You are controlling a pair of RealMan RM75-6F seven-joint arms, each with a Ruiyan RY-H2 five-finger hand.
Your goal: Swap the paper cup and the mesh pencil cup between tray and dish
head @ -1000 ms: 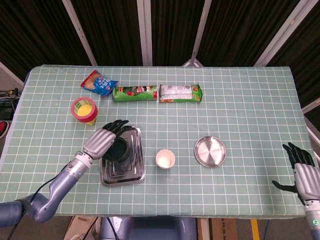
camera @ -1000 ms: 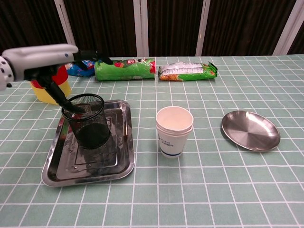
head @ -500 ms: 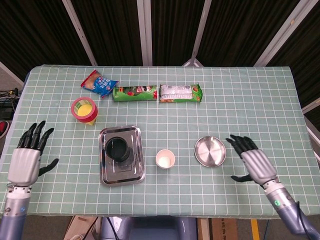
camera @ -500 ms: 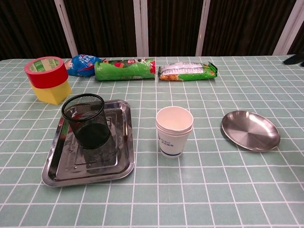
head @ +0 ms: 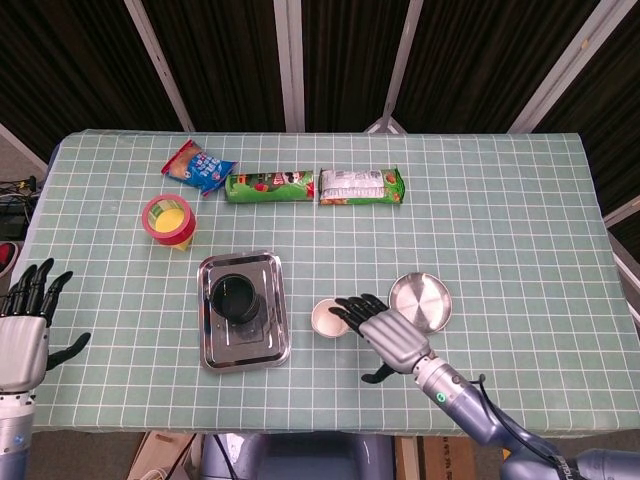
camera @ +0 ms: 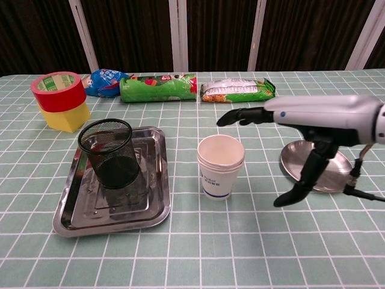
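Green checked table (head: 500, 200), dark curtains (head: 340, 60).

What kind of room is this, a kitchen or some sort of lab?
Probably a robot test lab, not a kitchen: a table under a gridded green cloth, dark curtains behind, and unrelated props laid out, such as a tape roll and snack packs.

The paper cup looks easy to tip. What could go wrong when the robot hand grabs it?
The right hand hovers open over the paper cup, which stands free on the table. A sideways bump could topple it. It looks like stacked cups, so perhaps only the top one would lift. The dish lies close beside the hand, so the arm might nudge it.
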